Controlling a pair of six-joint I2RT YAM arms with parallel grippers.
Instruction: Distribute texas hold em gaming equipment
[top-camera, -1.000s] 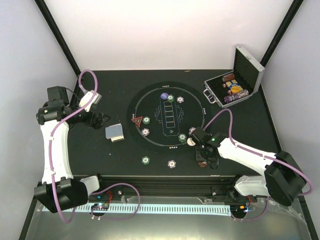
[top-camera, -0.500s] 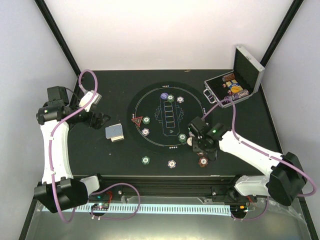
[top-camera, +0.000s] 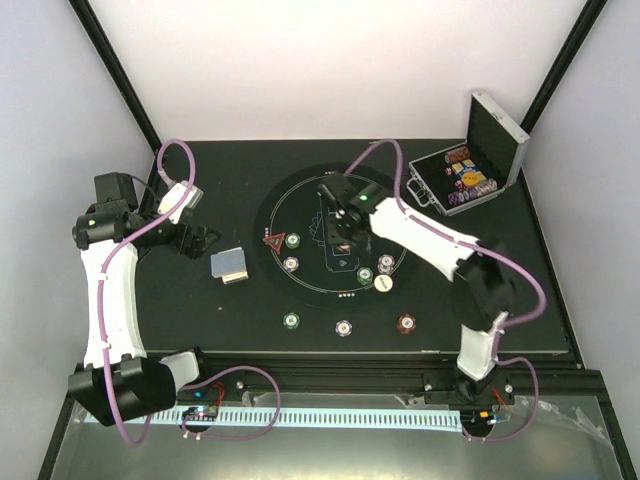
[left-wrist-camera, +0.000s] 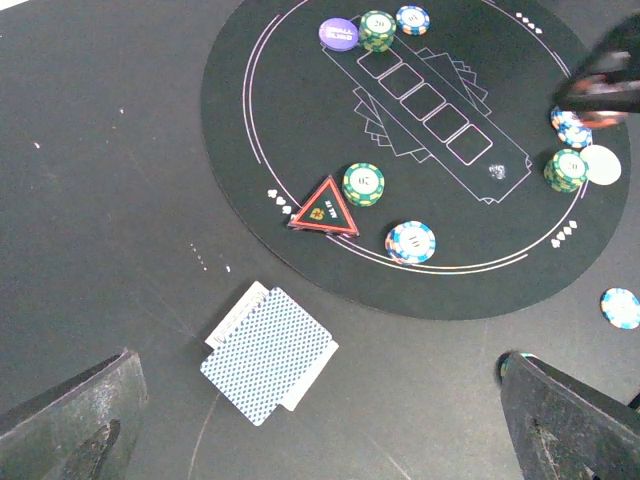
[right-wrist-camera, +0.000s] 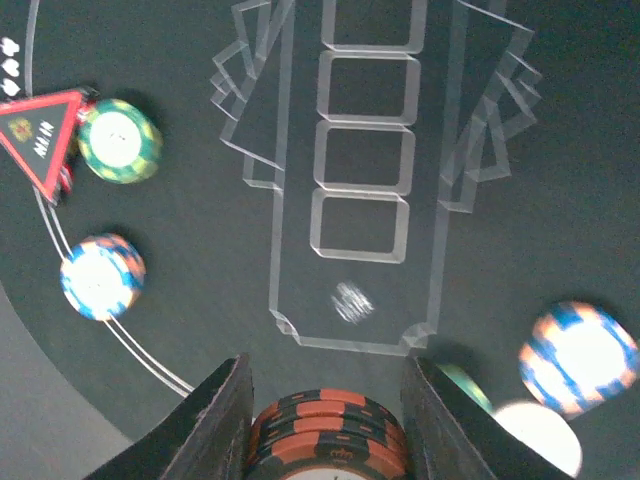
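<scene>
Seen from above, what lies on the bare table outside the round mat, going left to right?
Cards → green chip → purple-white chip → red-brown chip → open case.

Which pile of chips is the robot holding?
The red-brown pile, pinched in the right gripper. The green pile and the blue-and-white pile near it sit loose on the mat.
</scene>
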